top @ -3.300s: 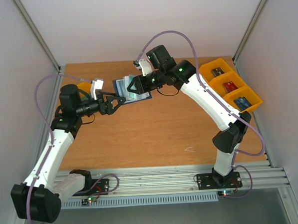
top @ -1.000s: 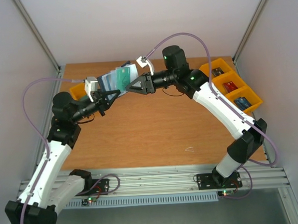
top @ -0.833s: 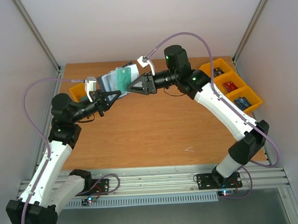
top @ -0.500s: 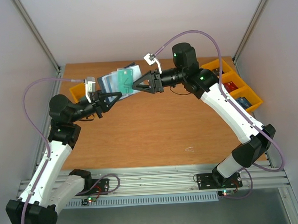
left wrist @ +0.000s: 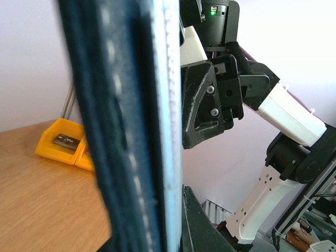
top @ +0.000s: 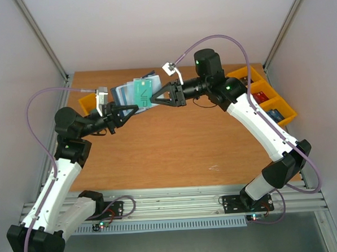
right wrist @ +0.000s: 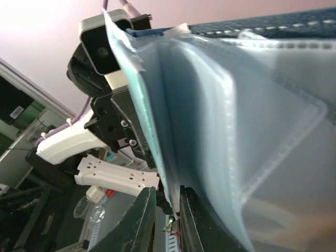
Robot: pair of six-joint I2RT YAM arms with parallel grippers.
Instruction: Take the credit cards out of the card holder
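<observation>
The top view looks down from above and behind the arm bases, taking in the whole table; the left wrist view sits hard against the card holder, edge-on, facing the right arm; the right wrist view lies close along a teal card, facing the left arm; all three views share the card holder.

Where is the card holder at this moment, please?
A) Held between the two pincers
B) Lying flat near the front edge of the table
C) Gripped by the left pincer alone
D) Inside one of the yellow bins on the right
A: the top view shows the card holder fanned open between the left pincer and the right pincer, each closed on one side of it, well away from the yellow bins.
</observation>
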